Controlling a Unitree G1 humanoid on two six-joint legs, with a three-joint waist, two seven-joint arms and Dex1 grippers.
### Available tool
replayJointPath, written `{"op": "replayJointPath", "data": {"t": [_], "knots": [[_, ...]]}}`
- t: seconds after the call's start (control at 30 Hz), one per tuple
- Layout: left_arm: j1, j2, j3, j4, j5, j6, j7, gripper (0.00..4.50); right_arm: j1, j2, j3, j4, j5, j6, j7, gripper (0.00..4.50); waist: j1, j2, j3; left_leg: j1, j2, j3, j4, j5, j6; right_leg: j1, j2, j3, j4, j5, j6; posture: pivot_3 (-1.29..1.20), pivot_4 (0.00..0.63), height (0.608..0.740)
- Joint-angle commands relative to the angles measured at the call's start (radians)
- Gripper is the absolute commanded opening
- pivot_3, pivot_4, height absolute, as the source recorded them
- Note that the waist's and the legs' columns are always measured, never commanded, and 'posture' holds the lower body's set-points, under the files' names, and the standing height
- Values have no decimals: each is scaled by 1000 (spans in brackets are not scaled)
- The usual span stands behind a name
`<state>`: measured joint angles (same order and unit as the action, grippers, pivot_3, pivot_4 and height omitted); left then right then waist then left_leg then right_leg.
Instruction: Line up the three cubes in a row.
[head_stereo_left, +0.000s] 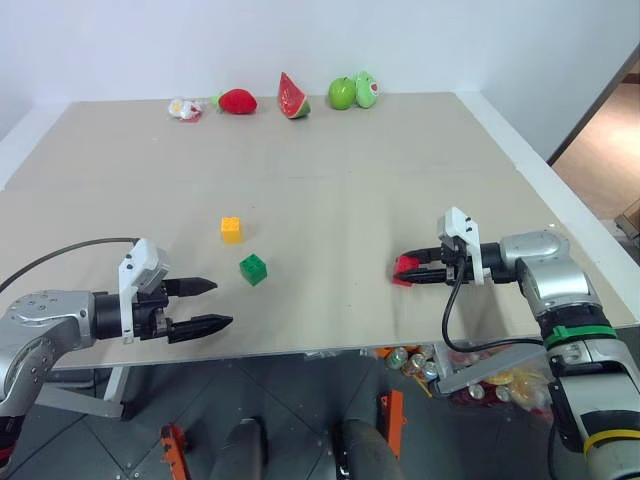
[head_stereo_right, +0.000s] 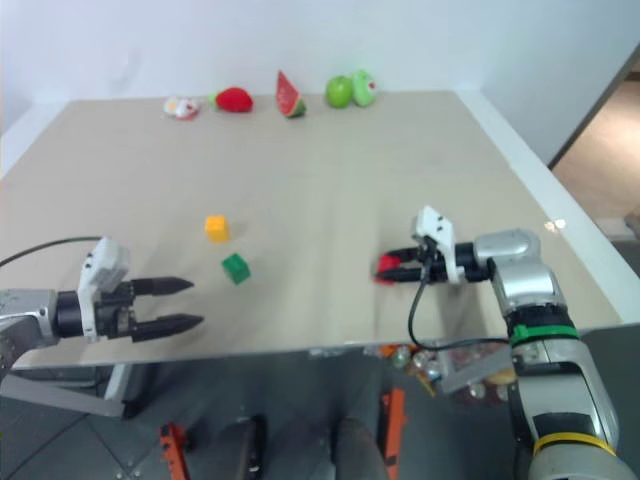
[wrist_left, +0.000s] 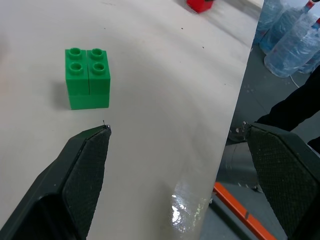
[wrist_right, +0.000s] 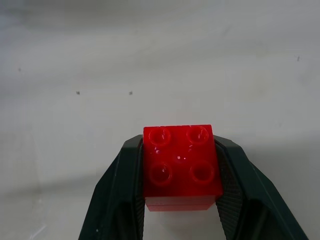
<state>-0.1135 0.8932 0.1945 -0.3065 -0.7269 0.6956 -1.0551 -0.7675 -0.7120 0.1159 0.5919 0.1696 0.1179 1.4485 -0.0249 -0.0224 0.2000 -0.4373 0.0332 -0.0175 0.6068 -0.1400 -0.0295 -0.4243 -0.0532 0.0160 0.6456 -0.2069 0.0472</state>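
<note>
Three studded cubes I count on the table. Red cube (wrist_right: 182, 165): studs up, clamped between the right gripper (head_stereo_left: 413, 272) fingers, well right of the others. Green cube (head_stereo_left: 253, 269): free, upright, near front. Yellow-orange cube (head_stereo_left: 231, 229): free, just behind green.

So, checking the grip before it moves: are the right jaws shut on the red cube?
Shut on it: the right gripper clamps both sides of the red cube.
</note>
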Motion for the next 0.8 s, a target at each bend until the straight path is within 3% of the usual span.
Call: {"op": "replayJointPath", "data": {"t": [0.03,0.2,0.8], "knots": [[6,-2,16,-30,-8,-5,1,4359,-24,-1,4,-5,9,-30,61,1269,0,0,0,0,0,0,0,0,0,0,0,0,0,0,0,0,150,740],[23,-9,31,-42,-18,3,11,4359,-17,4,36,-47,21,-37,152,1269,0,0,0,0,0,0,0,0,0,0,0,0,0,0,0,0,150,740],[81,-9,74,-106,-64,36,59,4359,-96,52,113,69,6,-152,166,1269,0,0,0,0,0,0,0,0,0,0,0,0,0,0,0,0,150,740]]}}
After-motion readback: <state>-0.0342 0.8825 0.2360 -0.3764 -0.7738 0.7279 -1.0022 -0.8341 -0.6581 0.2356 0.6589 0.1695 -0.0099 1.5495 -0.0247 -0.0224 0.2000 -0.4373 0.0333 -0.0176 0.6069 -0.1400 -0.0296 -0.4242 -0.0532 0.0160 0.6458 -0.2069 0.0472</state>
